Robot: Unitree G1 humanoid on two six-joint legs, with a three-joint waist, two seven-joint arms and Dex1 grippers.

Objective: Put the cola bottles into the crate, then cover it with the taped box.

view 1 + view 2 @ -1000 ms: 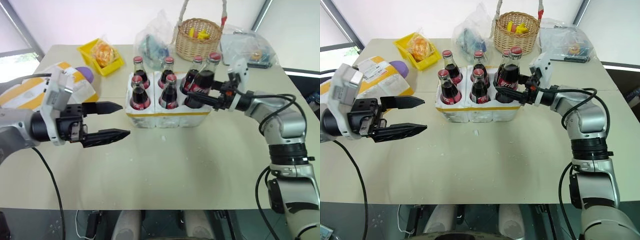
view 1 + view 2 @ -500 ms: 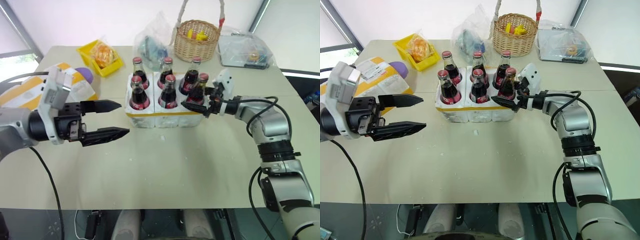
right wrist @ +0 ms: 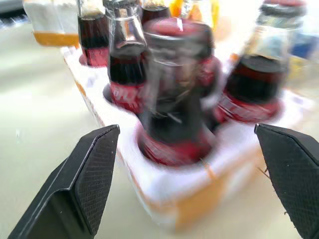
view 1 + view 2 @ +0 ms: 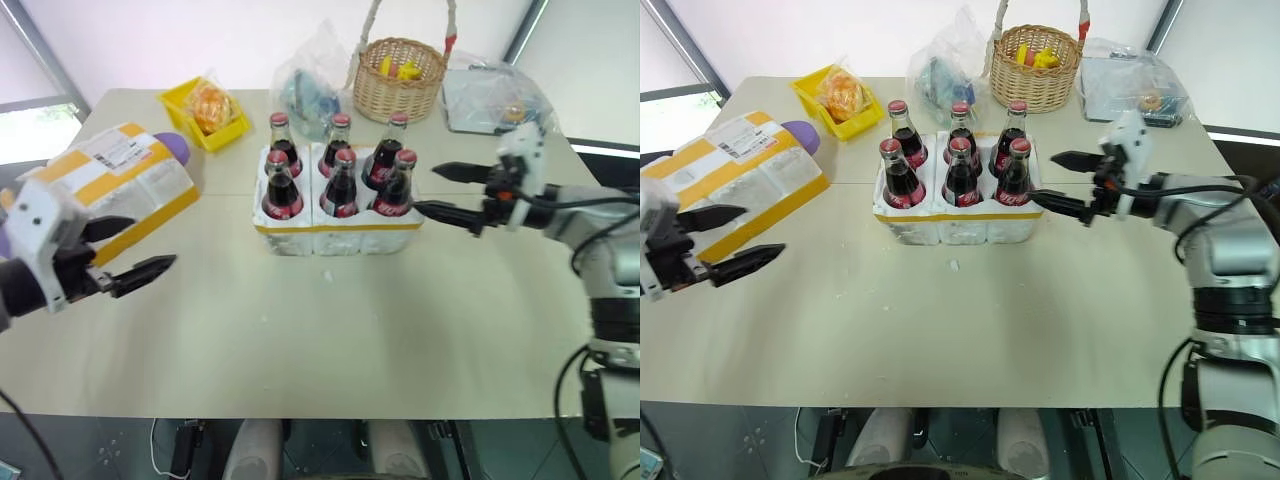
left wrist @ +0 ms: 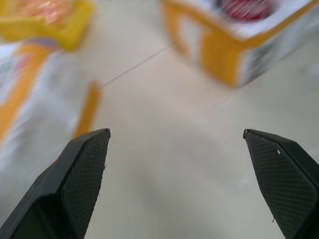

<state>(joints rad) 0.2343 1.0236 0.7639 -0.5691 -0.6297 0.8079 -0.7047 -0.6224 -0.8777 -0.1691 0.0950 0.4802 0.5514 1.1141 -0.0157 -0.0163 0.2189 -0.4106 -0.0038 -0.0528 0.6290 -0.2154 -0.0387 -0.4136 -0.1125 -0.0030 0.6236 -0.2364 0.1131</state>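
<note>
Fingers of the right gripper (image 4: pixel 440 190) are spread wide and hold nothing; their tips lie just beside the crate (image 4: pixel 335 225), on its right, clear of the nearest bottle. Fingers of the left gripper (image 4: pixel 735 240) are likewise spread wide and empty, well to the left of the crate and above the bare table (image 4: pixel 330 330). The crate, a low white foam block with a yellow tape band, stands on the table with all six cola bottles (image 4: pixel 340 180) upright in its holes, three in the back row and three in the front. The taped box (image 4: pixel 120 185), white foam with yellow bands and a printed label, lies to the left of the crate, apart from it and close to the left gripper. Behind the crate stand a yellow tray (image 4: pixel 205 112), a clear bag (image 4: pixel 312 80) and a wicker basket (image 4: pixel 398 75).
</note>
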